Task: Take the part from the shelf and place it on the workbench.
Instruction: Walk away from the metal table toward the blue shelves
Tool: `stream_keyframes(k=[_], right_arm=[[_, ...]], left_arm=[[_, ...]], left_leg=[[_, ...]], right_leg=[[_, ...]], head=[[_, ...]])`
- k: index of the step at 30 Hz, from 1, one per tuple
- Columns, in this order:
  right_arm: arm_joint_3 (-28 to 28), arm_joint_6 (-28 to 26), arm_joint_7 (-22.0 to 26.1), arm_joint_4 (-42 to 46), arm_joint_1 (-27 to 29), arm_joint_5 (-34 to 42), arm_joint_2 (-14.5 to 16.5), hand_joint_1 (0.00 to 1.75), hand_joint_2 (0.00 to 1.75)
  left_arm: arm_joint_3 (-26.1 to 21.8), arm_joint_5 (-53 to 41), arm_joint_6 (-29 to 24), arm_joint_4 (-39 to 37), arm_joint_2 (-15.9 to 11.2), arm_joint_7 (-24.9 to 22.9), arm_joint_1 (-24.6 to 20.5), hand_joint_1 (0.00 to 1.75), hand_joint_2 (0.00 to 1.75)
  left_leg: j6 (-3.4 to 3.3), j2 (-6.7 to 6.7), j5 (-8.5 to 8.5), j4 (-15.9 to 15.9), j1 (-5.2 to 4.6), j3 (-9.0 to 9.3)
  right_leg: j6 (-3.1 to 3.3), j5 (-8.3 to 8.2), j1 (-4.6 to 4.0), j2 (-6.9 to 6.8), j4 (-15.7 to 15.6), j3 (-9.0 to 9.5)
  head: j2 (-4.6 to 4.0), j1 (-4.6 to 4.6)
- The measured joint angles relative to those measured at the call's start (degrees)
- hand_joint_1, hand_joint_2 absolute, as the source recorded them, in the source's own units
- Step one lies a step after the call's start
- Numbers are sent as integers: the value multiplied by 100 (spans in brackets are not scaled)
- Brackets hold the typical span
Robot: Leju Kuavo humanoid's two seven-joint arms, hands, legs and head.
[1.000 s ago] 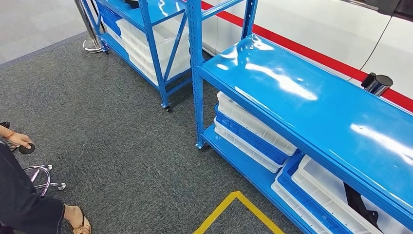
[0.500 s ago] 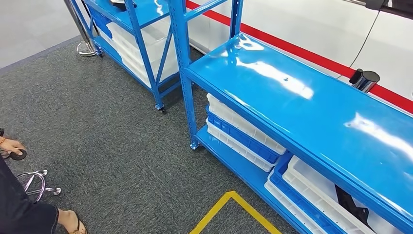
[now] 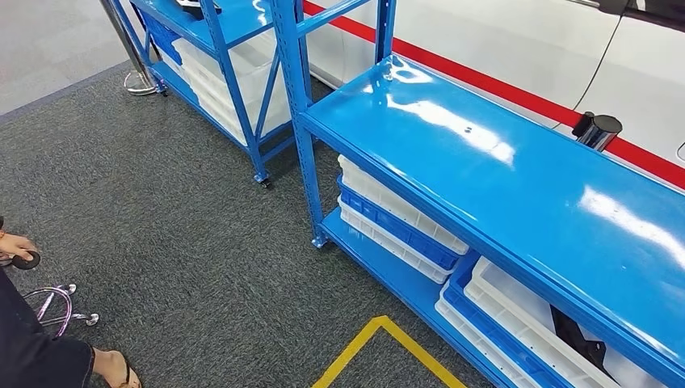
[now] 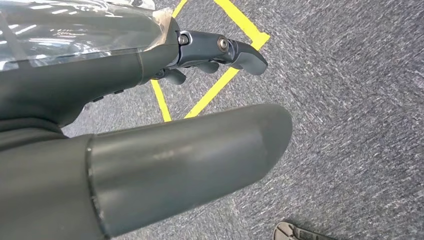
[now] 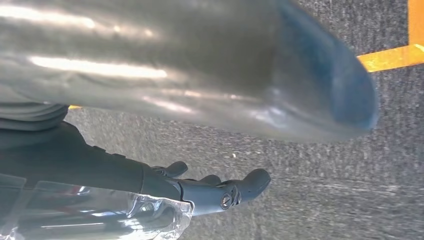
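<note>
Two blue shelf racks stand ahead in the head view, the near one with a bare glossy top and the far one at the upper left. White and blue bins are stacked under the near top. A black thing lies in a white bin at the lower right. A dark item is cut off by the picture's edge on the far rack. My left hand hangs over the carpet with fingers apart and nothing in it. My right hand hangs the same way, fingers spread and holding nothing.
A person is at the left edge, a hand on a black disc and a sandalled foot on the carpet beside a chrome stool base. Yellow floor tape marks a corner. A chrome post top stands behind the near rack.
The whole picture has slid left and slightly down, so the camera has turned; the racks and the person have not visibly moved on their own.
</note>
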State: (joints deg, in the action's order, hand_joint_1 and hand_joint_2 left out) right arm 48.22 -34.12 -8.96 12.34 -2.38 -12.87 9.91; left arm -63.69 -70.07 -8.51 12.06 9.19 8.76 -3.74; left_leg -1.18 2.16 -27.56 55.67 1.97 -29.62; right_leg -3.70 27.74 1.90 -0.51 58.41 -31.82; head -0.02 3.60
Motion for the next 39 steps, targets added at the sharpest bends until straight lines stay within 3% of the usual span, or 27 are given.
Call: stream_keyframes(k=[2, 4, 6, 7, 8, 9, 10, 11, 12, 14, 15, 16, 18, 20, 21, 22, 23, 25, 27, 29, 30, 32, 34, 36, 37, 38, 39], right_arm=[[43, 0, 35, 2, -7, 20, -4, 0, 0], [76, -4, 74, 3, -5, 38, -11, 0, 0], [114, -10, 93, 3, 13, 49, -24, 0, 0], [134, -12, 96, 3, 22, 52, -27, 0, 0], [151, -13, 97, 3, 26, 54, -28, 0, 0], [164, -14, 100, 3, 22, 55, -21, 0, 0], [175, -16, 105, 4, 12, 56, -2, 0, 0], [184, -25, 114, 8, 2, 57, 16, 0, 0], [195, -37, 125, 13, -8, 61, 31, 0, 0], [214, -60, 148, 25, -15, 67, 31, 0, 0], [221, -66, 159, 29, -11, 69, 31, 0, 0], [228, -71, 171, 33, -9, 69, 33, 0, 0], [245, -81, 185, 38, -18, 69, 38, 0, 0], [264, -86, 188, 38, -31, 70, 40, 0, 0], [276, -86, 188, 38, -28, 70, 43, 0, 0], [289, -88, 189, 38, -19, 70, 44, 0, 0], [301, -90, 191, 38, -14, 70, 45, 0, 0], [316, -95, 195, 38, -13, 70, 56, 0, 0], [322, -104, 198, 38, -11, 71, 73, 0, 0], [335, -120, 199, 38, 2, 73, 79, 0, 0], [344, -126, 200, 38, 8, 74, 76, 0, 0], [356, -137, 204, 38, 5, 78, 68, 0, 0], [361, -142, 214, 38, -15, 79, 58, 0, 0], [363, -142, 229, 38, -21, 79, 48, 0, 0], [364, -142, 237, 38, -14, 79, 42, 0, 0], [365, -142, 244, 38, -7, 76, 35, 0, 0], [366, -142, 249, 38, -5, 74, 27, 0, 0]], left_arm=[[3, -20, -1, -1, 15, 16, -5, 0, 0], [5, -43, -2, -2, 19, 22, -6, 0, 0], [13, -62, -2, -3, 20, 22, -6, 0, 0], [20, -67, -2, -4, 22, 22, -6, 0, 0], [27, -68, -2, -5, 23, 22, -6, 0, 0], [33, -70, -2, -4, 12, 22, -5, 0, 0], [37, -72, -4, -4, -3, 21, -4, 0, 0], [39, -74, -8, -4, -20, 21, -4, 0, 0], [42, -76, -12, -4, -34, 20, -5, 0, 0], [46, -80, -17, -7, -23, 20, -19, 0, 0], [49, -82, -16, -8, -16, 20, -27, 0, 0], [52, -83, -16, -9, -10, 21, -31, 0, 0], [58, -84, -15, -12, -4, 22, -24, 0, 0], [61, -84, -16, -14, -3, 22, -7, 0, 0], [61, -84, -16, -15, -5, 22, -1, 0, 0], [61, -84, -16, -15, -7, 22, 1, 0, 0], [61, -84, -15, -15, -8, 22, 2, 0, 0], [61, -84, -14, -15, -15, 25, 2, 0, 0], [63, -84, -14, -16, -26, 27, -4, 0, 0], [69, -85, -11, -19, -22, 28, -22, 0, 0], [74, -87, -8, -21, -15, 28, -33, 0, 0], [81, -90, -1, -26, -1, 29, -36, 0, 0], [83, -90, 2, -33, 4, 31, -20, 0, 0], [82, -89, 3, -40, 9, 30, -11, 0, 0], [82, -87, 3, -42, 12, 30, -12, 0, 0], [83, -86, 3, -43, 14, 30, -14, 0, 0], [83, -85, 3, -44, 17, 30, -15, 0, 0]], left_leg=[[18, 65, 119, -214, 37, 101], [32, 140, 149, -270, 43, 124], [69, 215, 135, -270, 58, 128], [103, 252, 119, -263, 80, 141], [150, 292, 97, -248, 109, 158], [217, 334, 61, -212, 121, 173], [289, 373, 13, -162, 127, 182], [350, 406, -31, -116, 113, 187], [395, 438, -67, -80, 96, 196], [433, 495, -101, -76, 114, 233], [437, 428, -159, -42, 145, 240], [424, 296, -278, 86, 165, 195], [353, -48, -691, 745, 148, -107], [247, -185, -1034, 1610, 67, -568], [184, -207, -1052, 1836, 24, -721], [111, -227, -951, 1836, -21, -771], [31, -264, -752, 1602, -64, -705], [-114, -472, -339, 872, -142, -416], [-155, -627, -166, 427, -195, -225], [-139, -550, -138, 330, -221, -182], [-136, -480, -110, 288, -214, -166], [-150, -331, -52, 187, -185, -130], [-166, -163, -36, 151, -178, -122], [-158, 17, -45, 152, -173, -128], [-146, 96, -53, 154, -167, -126], [-128, 170, -65, 156, -155, -115], [-101, 239, -81, 160, -146, -96]], right_leg=[[7, 154, -23, 19, 325, -169], [14, 423, -5, 37, 1013, -530], [-62, 504, 34, 37, 1396, -745], [-143, 403, 64, 21, 1249, -684], [-239, 239, 100, -28, 910, -522], [-329, 82, 136, -156, 512, -334], [-373, -33, 150, -267, 199, -178], [-342, -78, 153, -341, 40, -98], [-268, -70, 147, -374, 11, -87], [-71, -39, 120, -228, 69, -121], [-2, -36, 116, -164, 77, -126], [56, -38, 101, -93, 79, -129], [168, -48, 61, 38, 76, -132], [247, -54, -21, 197, 77, -142], [264, -56, -60, 286, 78, -141], [276, -60, -93, 377, 78, -136], [281, -63, -117, 469, 78, -130], [287, -70, -153, 633, 82, -124], [277, -76, -177, 765, 87, -137], [240, -97, -183, 881, 75, -180], [223, -96, -187, 860, 89, -205], [218, 42, -217, 574, 329, -349], [232, 362, -207, 223, 989, -670], [176, 575, -156, 124, 1589, -955], [113, 559, -128, 99, 1619, -955], [33, 454, -99, 62, 1392, -823], [-49, 299, -75, -32, 977, -588]], head=[[-1, 10], [0, 17], [0, 15], [-1, 15], [-1, 15], [0, 21], [0, 32], [1, 25], [1, 7], [1, -57], [0, -85], [0, -104], [0, -135], [-1, -143], [-1, -143], [0, -144], [0, -143], [0, -143], [-1, -142], [-1, -144], [0, -144], [0, -131], [-1, -117], [0, -115], [0, -115], [0, -114], [-1, -114]])
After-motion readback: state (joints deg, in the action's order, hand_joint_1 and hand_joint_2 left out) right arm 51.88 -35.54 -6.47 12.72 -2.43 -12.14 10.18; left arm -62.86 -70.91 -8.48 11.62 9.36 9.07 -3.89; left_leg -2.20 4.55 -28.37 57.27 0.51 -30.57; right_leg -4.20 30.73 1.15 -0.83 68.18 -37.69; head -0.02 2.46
